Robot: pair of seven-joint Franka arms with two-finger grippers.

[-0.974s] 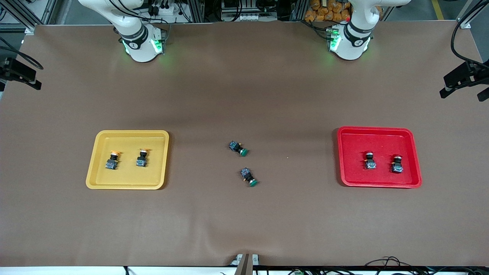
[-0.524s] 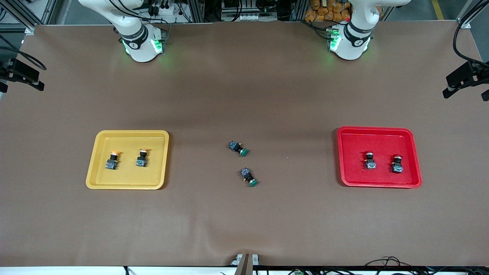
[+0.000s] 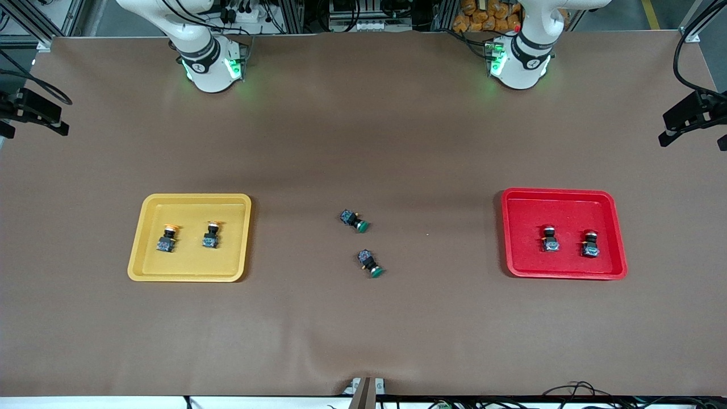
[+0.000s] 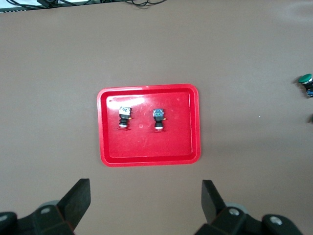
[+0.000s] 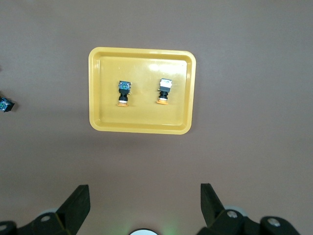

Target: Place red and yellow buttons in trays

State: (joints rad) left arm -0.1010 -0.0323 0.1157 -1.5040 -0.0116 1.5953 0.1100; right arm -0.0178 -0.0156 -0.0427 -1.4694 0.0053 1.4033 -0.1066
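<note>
Two yellow buttons (image 3: 167,238) (image 3: 211,234) lie in the yellow tray (image 3: 193,197) toward the right arm's end of the table. Two red buttons (image 3: 549,238) (image 3: 590,243) lie in the red tray (image 3: 559,192) toward the left arm's end. My left gripper (image 4: 145,191) hangs open high over bare table, between its base and the red tray (image 4: 146,88), with nothing between its fingers. My right gripper (image 5: 144,193) is likewise open and empty, high up between its base and the yellow tray (image 5: 142,50).
Two green-capped buttons (image 3: 354,220) (image 3: 370,263) lie on their sides on the brown mat midway between the trays. Dark hardware with cables juts in at both ends of the table (image 3: 34,111) (image 3: 690,116). The arm bases (image 3: 210,62) (image 3: 519,59) stand along the table's edge farthest from the front camera.
Buttons and trays lie where they were. The dark hardware at both ends of the table has shifted slightly.
</note>
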